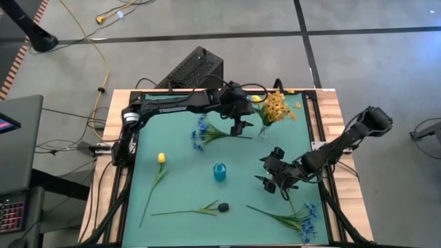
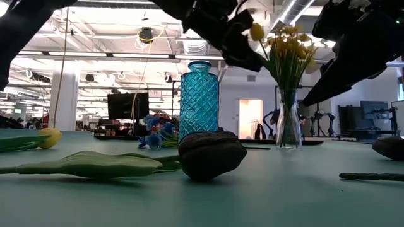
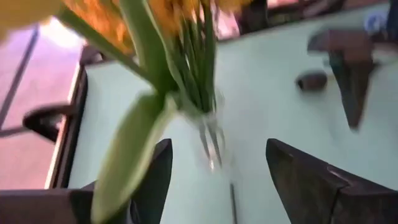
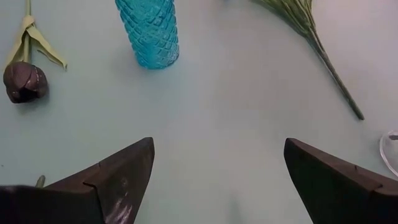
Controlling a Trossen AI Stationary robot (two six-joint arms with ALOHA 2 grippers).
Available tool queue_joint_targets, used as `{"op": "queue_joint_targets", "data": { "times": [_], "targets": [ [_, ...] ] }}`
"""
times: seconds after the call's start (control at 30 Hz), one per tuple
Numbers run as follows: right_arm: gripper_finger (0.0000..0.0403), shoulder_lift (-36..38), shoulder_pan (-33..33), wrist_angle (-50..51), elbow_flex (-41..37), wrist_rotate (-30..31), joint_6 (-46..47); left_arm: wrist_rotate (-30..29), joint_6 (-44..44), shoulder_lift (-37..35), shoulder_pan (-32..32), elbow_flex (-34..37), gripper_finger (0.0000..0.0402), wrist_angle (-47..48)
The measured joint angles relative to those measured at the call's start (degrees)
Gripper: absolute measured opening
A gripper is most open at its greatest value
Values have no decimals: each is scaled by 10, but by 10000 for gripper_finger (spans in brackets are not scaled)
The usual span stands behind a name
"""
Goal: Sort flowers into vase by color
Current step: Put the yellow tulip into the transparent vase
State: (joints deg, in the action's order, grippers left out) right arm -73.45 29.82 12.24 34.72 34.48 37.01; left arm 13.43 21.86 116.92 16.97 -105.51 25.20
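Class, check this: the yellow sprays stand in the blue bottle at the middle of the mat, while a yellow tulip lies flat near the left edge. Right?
One error: the yellow sprays stand in the clear glass vase near the far edge, not the blue bottle, which holds nothing. The high view shows it. The yellow tulip does lie flat near the left edge.

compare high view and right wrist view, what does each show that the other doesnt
Only the high view shows the left gripper open beside the clear vase of yellow flowers, the yellow tulip, and both blue sprays. Only the right wrist view shows the blue vase's diamond pattern and the right gripper's wide-open fingers over bare mat. Both share the blue vase and the dark bud.
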Motion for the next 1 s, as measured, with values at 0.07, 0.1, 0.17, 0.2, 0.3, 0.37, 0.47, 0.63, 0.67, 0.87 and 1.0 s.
{"op": "queue_joint_targets", "data": {
  "times": [0.07,0.1,0.17,0.2,0.3,0.37,0.47,0.63,0.67,0.87,1.0],
  "targets": [
    [384,0,0,-2,0,0,0,-8,15,-15,0,0,249,37],
    [384,0,0,-2,0,0,0,-10,22,-23,0,0,249,59],
    [384,0,0,-6,0,0,0,-13,29,-41,2,0,249,98],
    [384,0,0,-6,0,0,0,-12,30,-50,2,0,249,115],
    [384,0,0,-8,0,0,0,-14,32,-79,2,0,249,155],
    [384,0,0,-9,0,0,0,-16,40,-103,3,0,249,179],
    [384,0,0,-10,0,0,0,-29,44,-137,4,0,249,208],
    [384,0,-2,-5,4,-2,0,-55,13,-205,11,0,249,298],
    [384,0,-5,-4,7,-6,0,-54,0,-218,13,0,249,322],
    [384,0,-29,-8,23,-13,0,-52,-114,-301,16,41,249,407],
    [384,0,-43,-8,25,-14,19,-84,-243,-367,10,134,249,450]
  ]
}}
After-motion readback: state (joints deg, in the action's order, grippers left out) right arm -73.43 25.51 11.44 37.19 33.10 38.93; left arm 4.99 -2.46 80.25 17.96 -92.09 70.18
